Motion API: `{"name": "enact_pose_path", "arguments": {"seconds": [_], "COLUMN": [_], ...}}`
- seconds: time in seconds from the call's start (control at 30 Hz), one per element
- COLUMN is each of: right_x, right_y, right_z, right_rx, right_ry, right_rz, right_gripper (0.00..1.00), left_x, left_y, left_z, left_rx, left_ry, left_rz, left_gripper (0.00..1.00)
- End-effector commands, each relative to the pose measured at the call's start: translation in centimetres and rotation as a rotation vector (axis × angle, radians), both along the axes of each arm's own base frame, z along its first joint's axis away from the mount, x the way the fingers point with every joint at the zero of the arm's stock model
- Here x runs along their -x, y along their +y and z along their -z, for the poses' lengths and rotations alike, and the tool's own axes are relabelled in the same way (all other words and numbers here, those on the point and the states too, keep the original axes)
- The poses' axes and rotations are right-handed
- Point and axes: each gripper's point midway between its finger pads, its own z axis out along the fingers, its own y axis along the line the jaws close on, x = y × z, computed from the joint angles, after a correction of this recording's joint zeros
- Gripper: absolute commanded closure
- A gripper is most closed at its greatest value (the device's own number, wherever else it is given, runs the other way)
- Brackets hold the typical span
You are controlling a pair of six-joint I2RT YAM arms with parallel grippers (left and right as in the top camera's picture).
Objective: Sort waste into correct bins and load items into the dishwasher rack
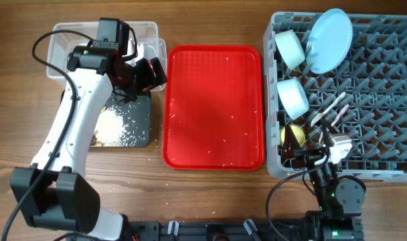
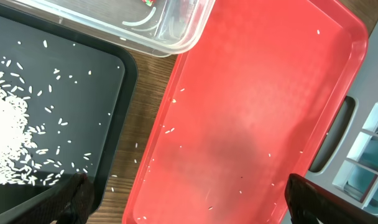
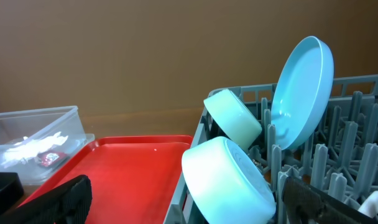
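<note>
left claw [image 2: 188,200] and right claw [image 3: 184,198] both gape empty; plate [image 1: 329,40] and bowls [image 1: 291,49] lean between rack [image 1: 391,80] pegs, presumably for draining.

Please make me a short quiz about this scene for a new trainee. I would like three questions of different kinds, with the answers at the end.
1. True or false: the plate stands on its edge in the dishwasher rack.
2. Where do most of the food scraps lie?
A. on the red tray
B. in the black tray
C. in the clear tub
3. Fill in the number: ___ bowls sit in the rack.

Key: 1 true; 2 B; 3 two.
</note>
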Motion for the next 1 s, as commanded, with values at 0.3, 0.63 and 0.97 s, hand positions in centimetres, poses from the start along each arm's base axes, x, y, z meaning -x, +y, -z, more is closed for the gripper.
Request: {"name": "enact_pose_path", "arguments": {"seconds": [0.3, 0.63, 0.97], "right_x": [-0.1, -0.1, -0.1], "right_y": [0.0, 0.0, 0.0], "right_z": [0.2, 0.2, 0.2], "right_rx": [0.010, 0.010, 0.010], "right_ry": [-0.003, -0.003, -0.003], "right_rz": [0.004, 0.004, 0.004], "right_gripper": [0.00, 0.00, 0.00], "left_x": [-2.6, 3.1, 11.1], "left_y": [0.4, 4.2, 6.8], "left_z": [-8.6, -17.2, -9.8], "left_rx": [-0.108, -0.222, -0.287], "left_ry": [-0.425, -1.063, -1.346], "left_rz": [0.154, 0.136, 0.024], "left_gripper": [0.00, 0.00, 0.00]}}
